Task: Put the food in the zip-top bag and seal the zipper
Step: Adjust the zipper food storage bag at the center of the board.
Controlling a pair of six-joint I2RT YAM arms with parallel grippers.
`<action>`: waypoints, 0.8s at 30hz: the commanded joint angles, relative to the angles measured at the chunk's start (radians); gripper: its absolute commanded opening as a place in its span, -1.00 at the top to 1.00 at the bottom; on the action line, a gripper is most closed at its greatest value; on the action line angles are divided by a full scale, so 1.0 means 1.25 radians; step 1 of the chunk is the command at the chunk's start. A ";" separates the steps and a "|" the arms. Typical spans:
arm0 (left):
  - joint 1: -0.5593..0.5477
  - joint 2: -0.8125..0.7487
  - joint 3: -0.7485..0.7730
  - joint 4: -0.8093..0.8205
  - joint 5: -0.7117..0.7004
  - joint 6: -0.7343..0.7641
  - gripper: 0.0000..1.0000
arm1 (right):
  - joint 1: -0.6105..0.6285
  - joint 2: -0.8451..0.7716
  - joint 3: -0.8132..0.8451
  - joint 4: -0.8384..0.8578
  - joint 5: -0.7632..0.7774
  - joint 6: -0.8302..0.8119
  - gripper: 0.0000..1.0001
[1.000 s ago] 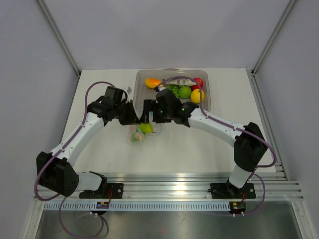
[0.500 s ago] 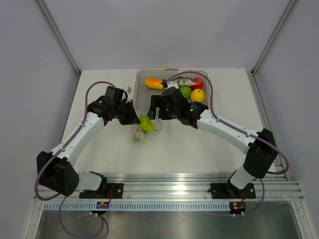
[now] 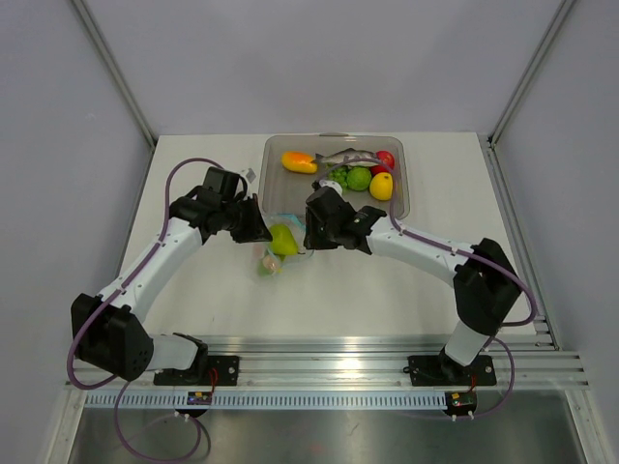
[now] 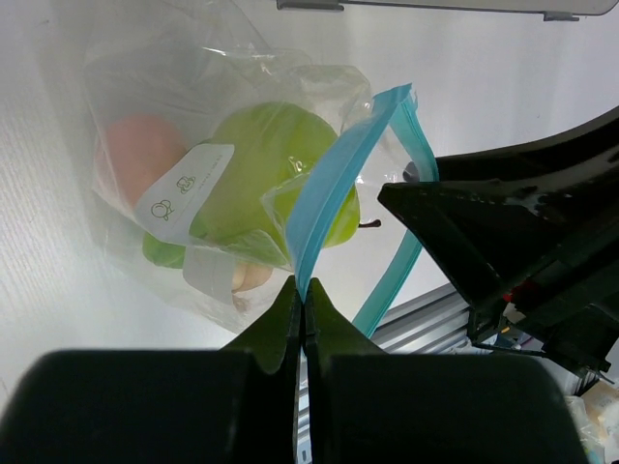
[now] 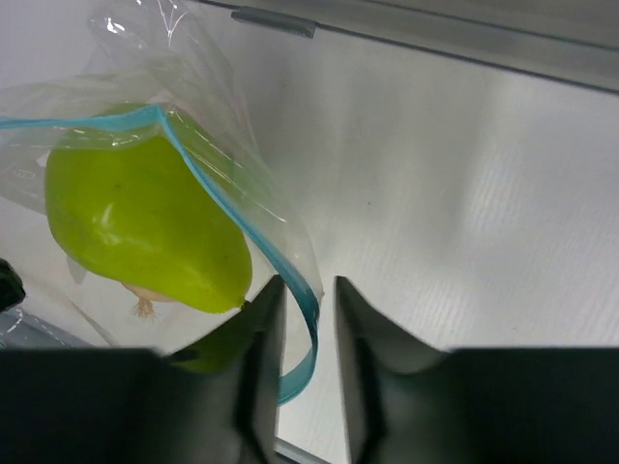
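Left gripper (image 4: 302,285): jaws fully closed, pinching the light blue zipper (image 4: 350,164) of the zip-top bag (image 4: 208,72) at one lip. The strip rises from the fingertips and bends away at the top.

Right gripper (image 5: 308,282): jaws part-way apart, with a narrow gap between them. The other lip of the zipper curves down into that gap. Table surface shows between the fingers, so the strip is not clamped.

In the top view the two grippers face each other just in front of the tray, with the bag mouth between them. The bag hangs from the left gripper's pinch and sags toward the table (image 3: 387,280).

Bag contents: a green pear (image 5: 135,217) sits at the mouth, close under the zipper line. A pink egg (image 4: 135,155) lies deeper in, beside it. Other small pieces below them are too blurred to name.

Clear tray (image 3: 276,193): stands behind the grippers. It holds an orange-yellow mango (image 3: 298,161), a grey fish shape (image 3: 348,157), a red piece (image 3: 386,159), a green round fruit (image 3: 359,178) and a yellow fruit (image 3: 382,186). All of them but the mango are grouped toward the far and right side of the tray.
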 commanded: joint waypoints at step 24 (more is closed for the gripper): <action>0.050 -0.060 0.094 -0.091 -0.182 0.112 1.00 | 0.034 -0.010 0.053 0.018 -0.026 0.016 1.00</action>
